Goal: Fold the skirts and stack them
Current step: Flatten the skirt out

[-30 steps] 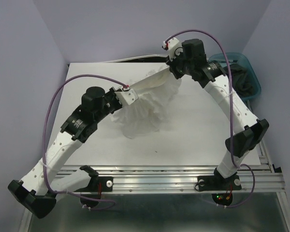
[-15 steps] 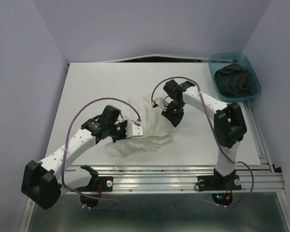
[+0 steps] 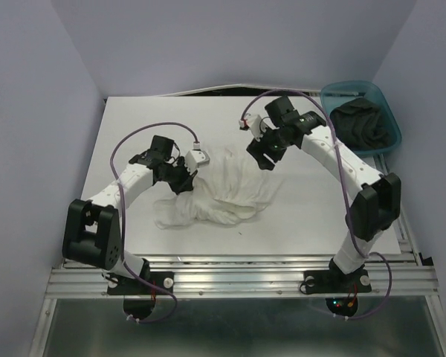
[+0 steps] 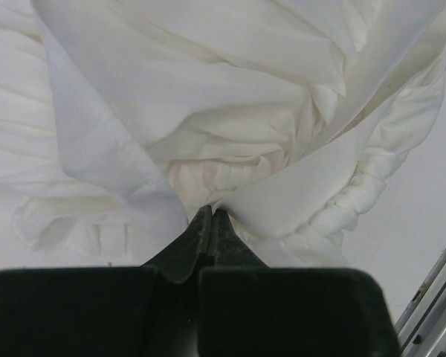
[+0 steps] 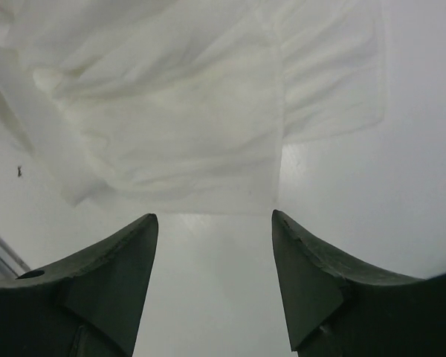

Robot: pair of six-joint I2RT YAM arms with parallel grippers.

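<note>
The white skirt (image 3: 221, 187) lies bunched in a heap at the middle of the table. My left gripper (image 3: 183, 177) is at its left side. In the left wrist view the left gripper (image 4: 210, 213) is shut on a pinched fold of the white skirt (image 4: 230, 111). My right gripper (image 3: 263, 153) hovers over the heap's far right corner. In the right wrist view the right gripper (image 5: 214, 217) is open, nothing between its fingers, and the white skirt's edge (image 5: 186, 111) lies just ahead of the tips. The dark skirt (image 3: 364, 125) sits crumpled in the bin.
A teal plastic bin (image 3: 334, 91) stands at the table's far right corner. The white table (image 3: 134, 126) ends in a metal rail (image 3: 245, 269) near the arm bases. Lavender walls close in on the left, back and right.
My right gripper has come down, opened and let go of the white skirt. The left gripper has carried its fold down toward the table. The skirt has settled into a heap.
</note>
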